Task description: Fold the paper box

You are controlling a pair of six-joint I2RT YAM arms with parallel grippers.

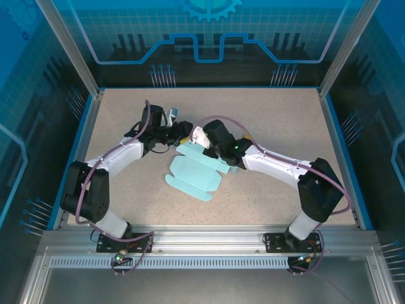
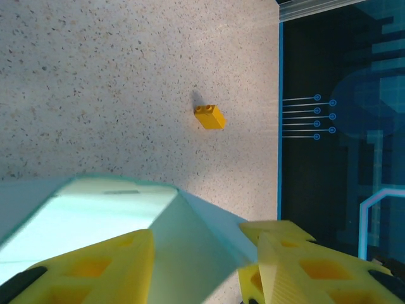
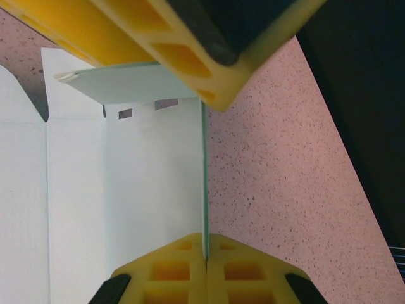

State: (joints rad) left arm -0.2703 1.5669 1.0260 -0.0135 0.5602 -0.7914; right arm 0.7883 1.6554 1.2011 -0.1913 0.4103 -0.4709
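Speckled beige tabletop [image 1: 278,120] inside a blue-walled enclosure [image 1: 209,38]; both arms reach in and meet near mid-table. Right gripper [image 3: 205,244]: its two yellow fingertips are pressed together on the top edge of a thin upright wall of the pale light-blue thin-card paper box [image 3: 152,183], with the card seen edge-on between them. Beside that wall the sheet's other panels hang above the table, showing creases and two small slots. A yellow finger with a black pad [image 3: 158,31] crosses the top of the right wrist view, above an end flap bent inward. Left gripper [image 2: 199,247]: jaws apart, yellow fingers [image 2: 95,266] on either side of a raised fold of the same card; cannot tell whether they touch it. From above, both grippers sit at the far end of the paper box [image 1: 193,176], which hangs over mid-table with its near flaps spread flat toward the arm bases. Beyond the left fingers, a small orange-yellow block [image 2: 209,117] rests on bare table, well apart from the card.
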